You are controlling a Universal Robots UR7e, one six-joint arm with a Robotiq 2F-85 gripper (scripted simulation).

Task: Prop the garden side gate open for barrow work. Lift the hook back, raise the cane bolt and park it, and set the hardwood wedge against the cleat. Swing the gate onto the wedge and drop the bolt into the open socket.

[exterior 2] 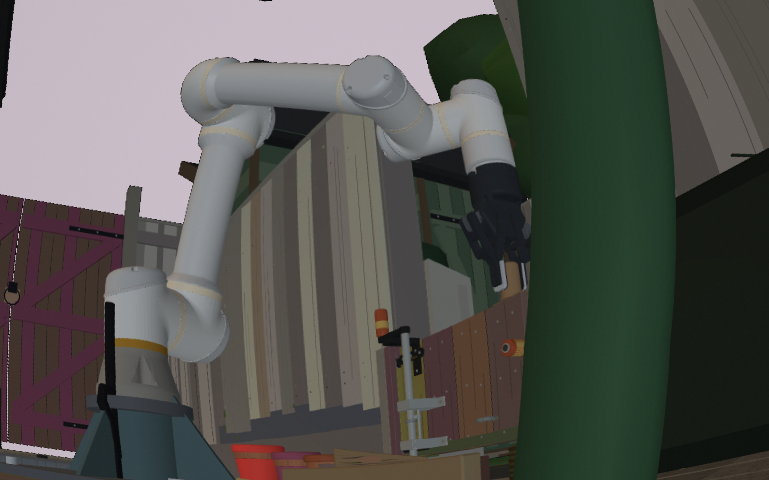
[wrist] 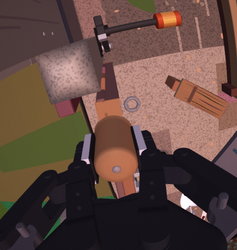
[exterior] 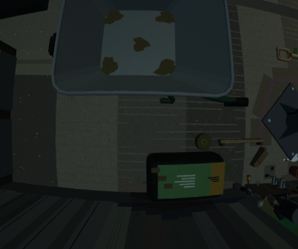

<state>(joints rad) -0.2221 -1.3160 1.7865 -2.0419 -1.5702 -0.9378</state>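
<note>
The tan wooden knob (wrist: 114, 149) on top of the gate sits between my two finger pads, and my gripper (wrist: 114, 144) is closed on it. The gripper (exterior 2: 504, 276) stands over the top edge of the brown plank gate (exterior 2: 472, 369). The hook (wrist: 137, 22), a black rod with an orange grip, points away from its post bracket. The hardwood wedge (wrist: 197, 97) lies flat on the paving right of the gate. A metal ring socket (wrist: 132, 103) sits in the paving beside the gate. The cane bolt (exterior 2: 407, 386) stands upright at the gate's end, its orange tip (exterior 2: 381, 322) raised.
A wheelbarrow tub (exterior: 140, 46) fills the path above the gate area. A thick green post (exterior 2: 597, 238) hides the gripper's right side. A stone-topped post (wrist: 66, 73) stands left of the gate. Red pots (exterior 2: 257, 459) sit by the arm's base.
</note>
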